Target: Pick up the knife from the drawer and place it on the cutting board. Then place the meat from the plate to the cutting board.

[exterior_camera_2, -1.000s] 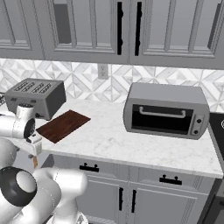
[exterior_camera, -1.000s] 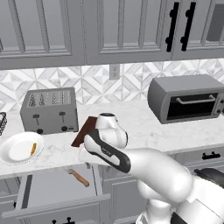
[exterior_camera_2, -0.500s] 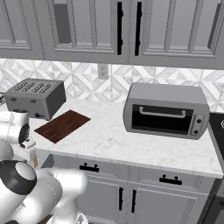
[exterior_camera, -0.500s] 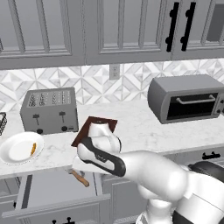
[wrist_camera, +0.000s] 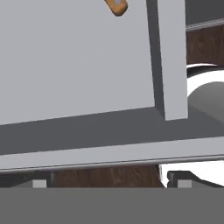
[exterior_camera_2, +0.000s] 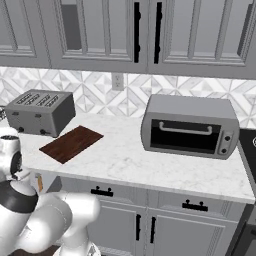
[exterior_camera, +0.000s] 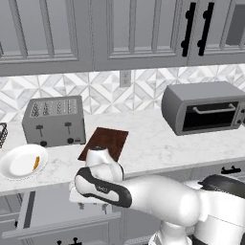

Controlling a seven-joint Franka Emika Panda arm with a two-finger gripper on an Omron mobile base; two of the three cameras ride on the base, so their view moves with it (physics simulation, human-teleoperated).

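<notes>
Simulated kitchen seen from three cameras. On the white marbled bench (exterior_camera: 153,143) lies a flat dark reddish-brown wooden cutting board (exterior_camera: 105,142), its long axis running from the bench's front edge back toward the wall, just beside a boxy grey four-slot toaster (exterior_camera: 53,120). Further left sits a round shallow white plate (exterior_camera: 21,162) carrying a tiny thin orange-brown meat strip (exterior_camera: 36,162), its length pointing roughly from front to back, slightly tilted. At the far right stands a grey toaster oven (exterior_camera: 203,107) with a dark glass door.

Below the bench, pulled open, a wide shallow grey drawer (exterior_camera: 48,210) with a flat grey floor — the white arm bends low over it, hiding much of the interior. In the hand view, looking down into the drawer, only the rounded tan wooden handle end of the small kitchen knife (wrist_camera: 117,6) shows at the top edge, lying flat on the drawer floor; blade out of frame, so its pointing direction cannot be told. Gripper (wrist_camera: 109,181) spread wide apart, grasping nothing, away from the knife.
</notes>
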